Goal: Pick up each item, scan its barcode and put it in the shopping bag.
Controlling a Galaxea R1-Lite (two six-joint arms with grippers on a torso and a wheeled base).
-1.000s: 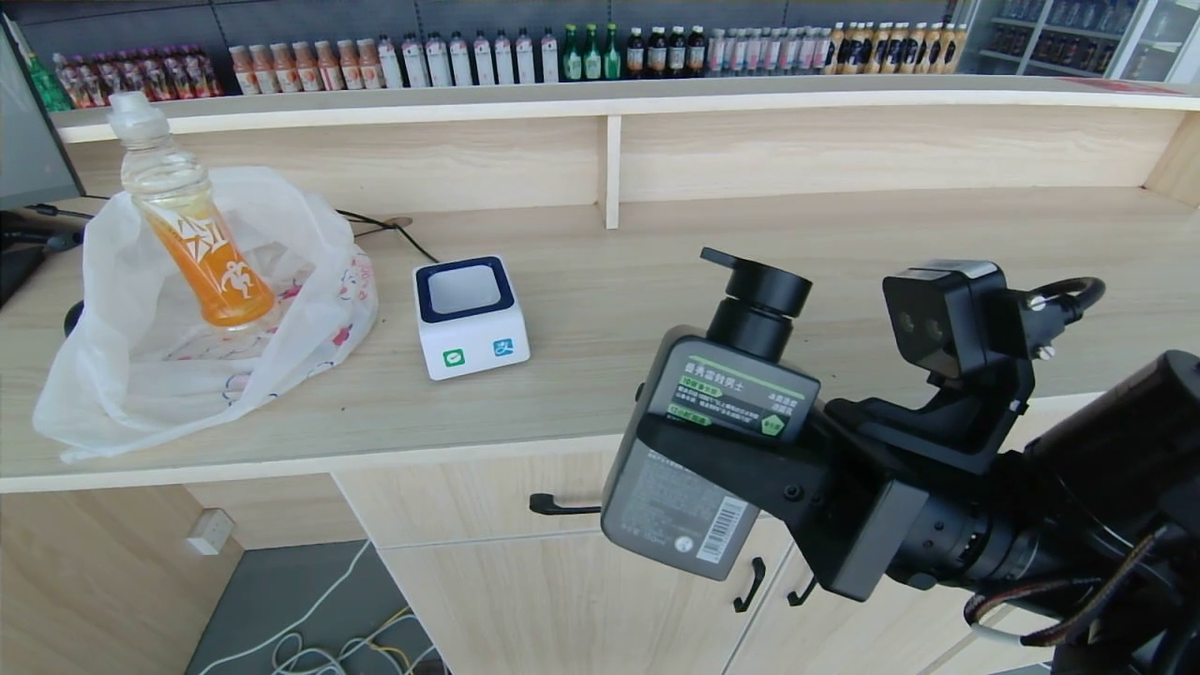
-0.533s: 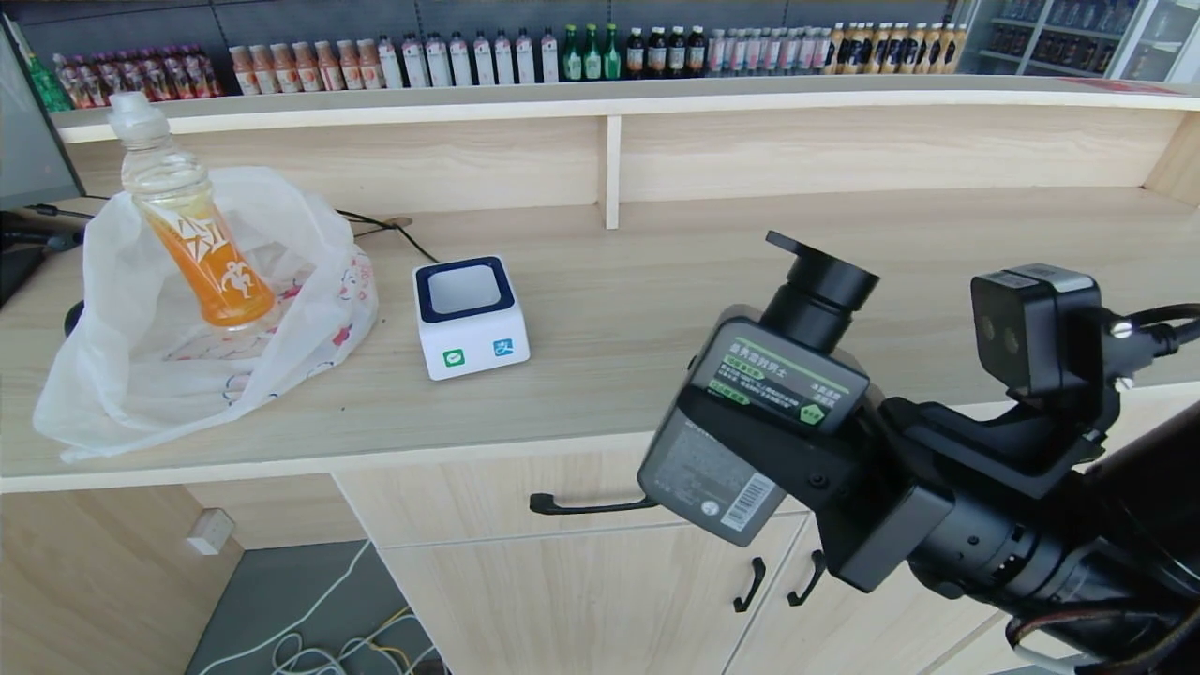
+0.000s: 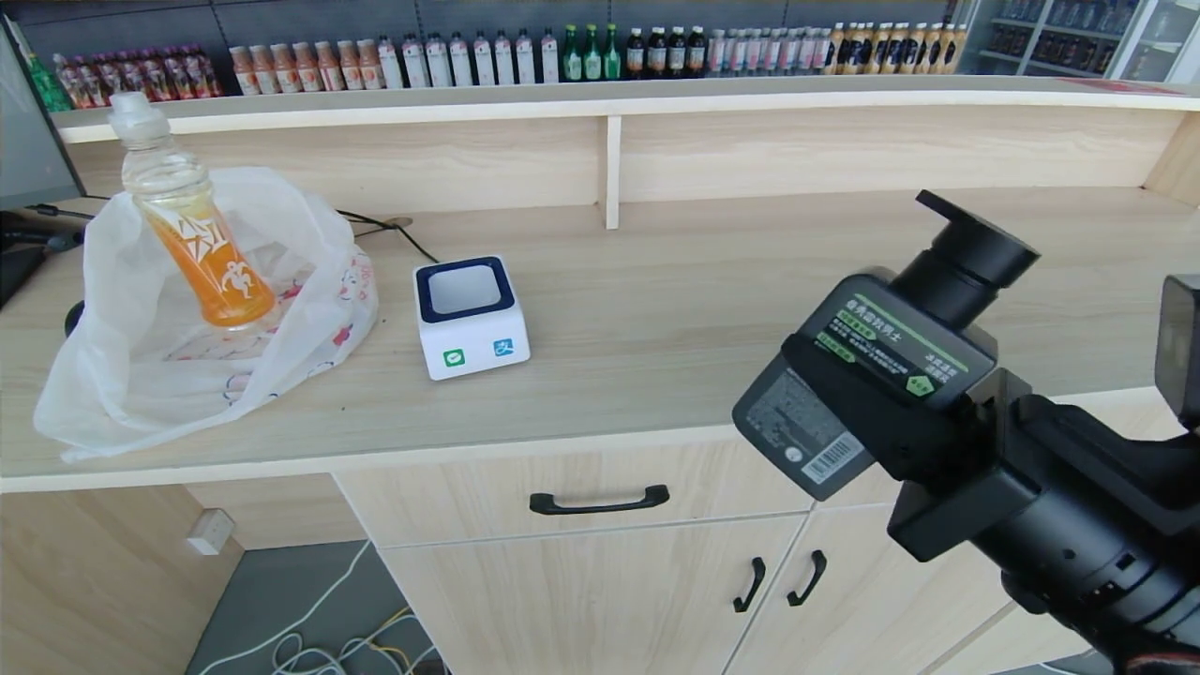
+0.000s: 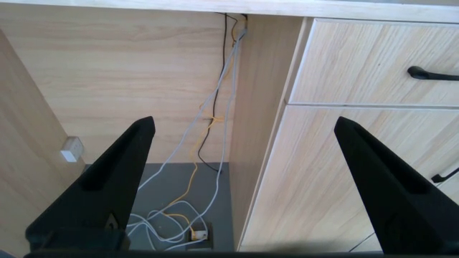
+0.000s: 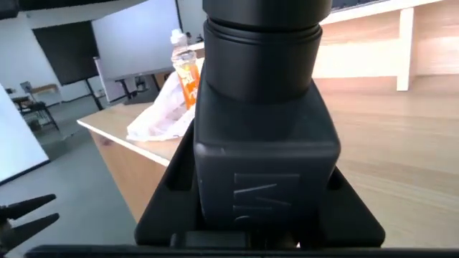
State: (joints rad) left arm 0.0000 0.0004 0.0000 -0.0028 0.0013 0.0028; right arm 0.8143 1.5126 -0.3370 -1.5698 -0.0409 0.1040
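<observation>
Our right end effector grips the dark bottle, tilted cap-up at the table's front edge; our left end effector hangs wide open, low before the cabinet.

A: What carries the things?

B: A long, light wooden tabletop. It has a raised back wall with a narrow ledge along the top, and one upright divider splits that wall.

A: And what lies directly on it?

B: Toward the left end a white shopping bag sits slumped open, with a red print low on one side. Near it, with a gap between them, stands a white cube scanner with a dark blue frame round its top window. A thin dark cable runs over the surface from behind the bag toward the scanner.

A: Anything at the far left?

B: A dark object shows at the bag's left edge. It is mostly hidden, and what it is cannot be told.
</observation>
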